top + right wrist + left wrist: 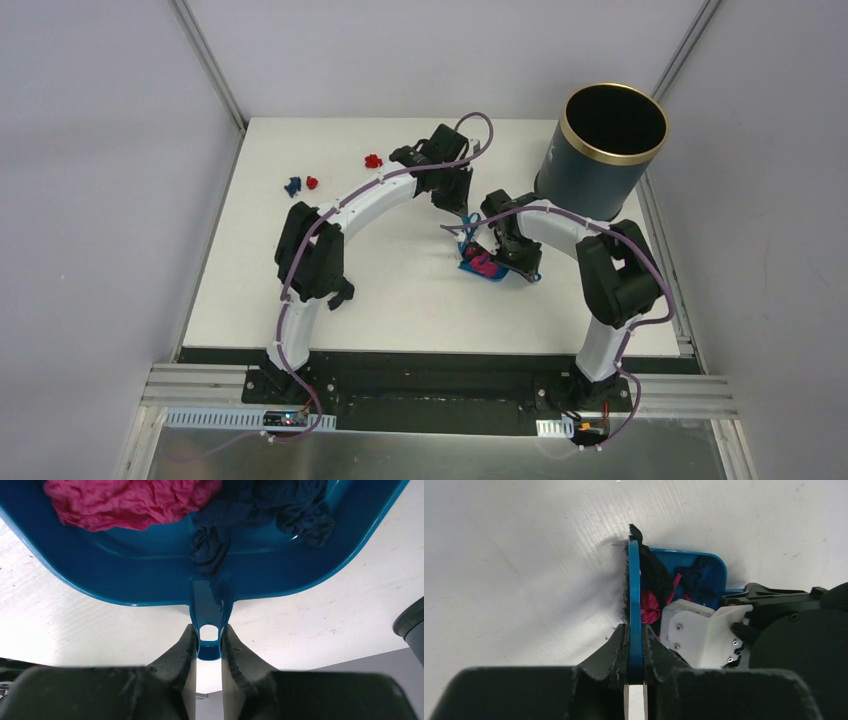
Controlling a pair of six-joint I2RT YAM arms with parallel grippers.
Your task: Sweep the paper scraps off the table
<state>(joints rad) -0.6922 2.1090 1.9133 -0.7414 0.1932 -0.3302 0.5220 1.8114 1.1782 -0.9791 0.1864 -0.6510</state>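
From my console the overhead view gave little away about the grips themselves, since both wrists covered their own fingers and most of the dustpan (494,270) lay under the right arm. The wrist cameras settled it: the left pincer (635,636) was clamped on the thin blue handle of the brush (634,590), held edge-on, with the black bristles standing at the dustpan's open mouth and hiding part of its floor. The right pincer (208,639) was closed on the dustpan's handle tab, one finger on each side of the hanging hole. Of the paper scraps, a magenta-pink wad (125,500) and dark blue wads (285,505) sat inside the dustpan, though the right wrist view cut them off at its top edge and the white wrist block screened others in the left wrist view, so I could not count them. Three more scraps lay on the bench (400,300) well apart from the dustpan, up and to its left in the overhead view: one red (373,160) nearer, then a red (312,183) and a blue (292,185) just beside each other. A dark bin (600,160) with a gold rim stood near the dustpan, behind and to its right; only a grey sliver of it showed in the right wrist view.
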